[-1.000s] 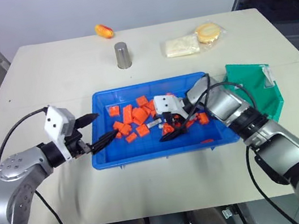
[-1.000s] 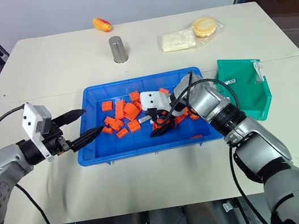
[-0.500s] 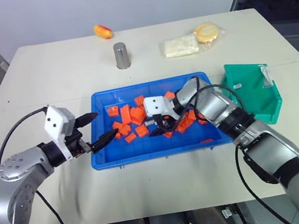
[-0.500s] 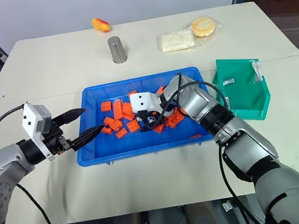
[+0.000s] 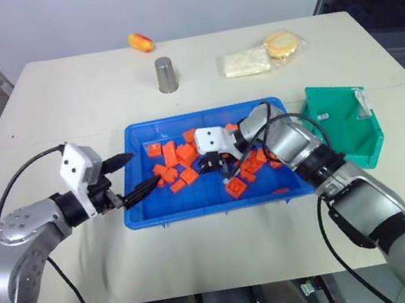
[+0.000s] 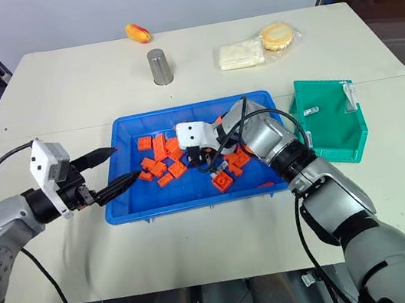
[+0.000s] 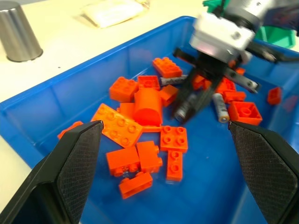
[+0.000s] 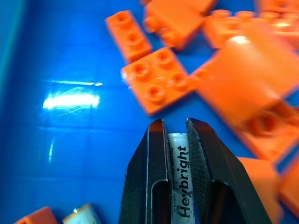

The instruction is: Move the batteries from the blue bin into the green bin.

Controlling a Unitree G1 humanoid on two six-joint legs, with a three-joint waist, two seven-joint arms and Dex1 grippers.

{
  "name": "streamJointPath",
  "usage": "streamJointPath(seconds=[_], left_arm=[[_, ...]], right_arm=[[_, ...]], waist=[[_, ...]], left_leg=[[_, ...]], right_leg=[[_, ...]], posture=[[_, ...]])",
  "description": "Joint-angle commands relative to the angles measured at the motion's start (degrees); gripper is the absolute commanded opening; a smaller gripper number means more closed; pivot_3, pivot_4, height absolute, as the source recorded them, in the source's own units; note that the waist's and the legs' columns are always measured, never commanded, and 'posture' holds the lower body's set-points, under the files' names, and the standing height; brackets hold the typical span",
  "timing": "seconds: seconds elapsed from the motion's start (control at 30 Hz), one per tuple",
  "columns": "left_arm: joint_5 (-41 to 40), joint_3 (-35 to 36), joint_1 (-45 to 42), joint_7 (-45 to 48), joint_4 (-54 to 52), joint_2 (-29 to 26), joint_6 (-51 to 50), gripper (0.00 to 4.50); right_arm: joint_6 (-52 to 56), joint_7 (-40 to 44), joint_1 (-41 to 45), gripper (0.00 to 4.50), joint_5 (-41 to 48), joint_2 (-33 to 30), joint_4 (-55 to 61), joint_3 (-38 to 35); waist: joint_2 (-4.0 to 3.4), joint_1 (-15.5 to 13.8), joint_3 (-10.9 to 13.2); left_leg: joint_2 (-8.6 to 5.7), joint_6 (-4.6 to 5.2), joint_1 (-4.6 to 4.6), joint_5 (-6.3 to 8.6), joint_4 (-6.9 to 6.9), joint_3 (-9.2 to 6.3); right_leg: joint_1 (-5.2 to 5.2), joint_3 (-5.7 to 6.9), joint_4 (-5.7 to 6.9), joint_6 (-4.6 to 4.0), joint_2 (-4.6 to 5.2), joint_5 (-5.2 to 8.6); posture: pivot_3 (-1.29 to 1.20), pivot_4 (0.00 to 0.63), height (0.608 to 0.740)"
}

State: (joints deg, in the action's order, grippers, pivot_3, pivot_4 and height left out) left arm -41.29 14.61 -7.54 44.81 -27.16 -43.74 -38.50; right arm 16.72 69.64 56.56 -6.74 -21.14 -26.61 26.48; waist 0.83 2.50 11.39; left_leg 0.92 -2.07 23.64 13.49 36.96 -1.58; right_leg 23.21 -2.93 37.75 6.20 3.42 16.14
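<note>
Here, near to far:
Left gripper [image 5: 132,176]: at the blue bin's left end, its two black fingers spread wide apart and holding nothing; one tip reaches over the rim, the other sits just above it.
Blue bin [image 5: 196,208]: a shallow tray in the middle of the table [image 5: 85,101], scattered with orange blocks [image 5: 175,157].
Right gripper [image 8: 176,128]: inside the blue bin, over the blocks, its fingers squeezed in on a battery [image 8: 180,179]; the wrist view shows the silvery cylinder with dark lettering pinched between the two black pads.
Other batteries [image 7: 219,107]: the left wrist view shows one lying loose on the tray floor beside the right gripper, and another [image 7: 173,80] half tucked among the blocks near it.
Green bin [image 5: 343,132]: just beside the blue bin's right end, its sloped open front facing the table's near edge, a white label on its far wall.
Steel cup [image 5: 166,74]: upright on the table beyond the tray, well apart from it.
Wrapped food [image 5: 246,62]: a pale packet and a round yellowish item [image 5: 282,43] in clear wrap, to the right of the cup.
Orange-and-yellow object [image 5: 141,42]: at the table's far edge; what it is cannot be told.
</note>
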Motion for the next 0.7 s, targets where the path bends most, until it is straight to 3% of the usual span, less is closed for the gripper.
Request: streamJointPath(seconds=[0.03, 0.3, 0.5, 0.7], left_arm=[[-3.9, 1.8, -3.6, 2.3, -0.9, -1.0, -0.1, 4.5], [-2.3, -5.4, -13.7, 9.7, 5.5, -1.4, 1.4, 4.5], [1.1, -12.3, -21.1, 15.0, 11.8, 1.2, 4.3, 4.5], [4.0, -15.3, -24.3, 18.4, 15.7, 2.8, 6.4, 4.5]], right_arm=[[2.8, -0.2, 6.4, 0.03, 3.3, -2.8, 5.3, -7.0], [8.0, 3.3, 8.7, 0.03, 4.5, -19.4, 11.6, -14.1], [11.2, 2.9, -0.9, 0.03, 3.5, -34.0, 15.9, -18.0], [11.3, -0.1, -11.2, 0.03, 1.7, -43.3, 19.0, -21.0]], waist=[[-0.01, -0.1, 0.0], [0.01, -0.7, 0.0], [0.01, -1.4, 0.0], [-0.04, -1.1, 0.1]], left_leg=[[0.0, 0.0, 0.01, 0.0, 0.0, 0.0], [-0.09, 0.0, 0.09, 0.0, -0.02, -0.01], [-0.07, 0.01, 0.19, 0.0, -0.01, 0.04], [-0.02, 0.02, 0.21, 0.0, 0.01, 0.12]], right_leg=[[0.01, 0.0, 0.0, 0.0, 0.0, 0.0], [-0.08, 0.05, -0.23, 0.01, 0.07, 0.0], [-0.01, 0.04, -0.29, 0.01, 0.03, 0.0], [0.08, -0.02, -0.28, 0.03, 0.0, -0.01]], posture=[[0.0, 0.15, 0.74], [0.0, 0.15, 0.74], [0.0, 0.15, 0.74], [0.0, 0.15, 0.74]])
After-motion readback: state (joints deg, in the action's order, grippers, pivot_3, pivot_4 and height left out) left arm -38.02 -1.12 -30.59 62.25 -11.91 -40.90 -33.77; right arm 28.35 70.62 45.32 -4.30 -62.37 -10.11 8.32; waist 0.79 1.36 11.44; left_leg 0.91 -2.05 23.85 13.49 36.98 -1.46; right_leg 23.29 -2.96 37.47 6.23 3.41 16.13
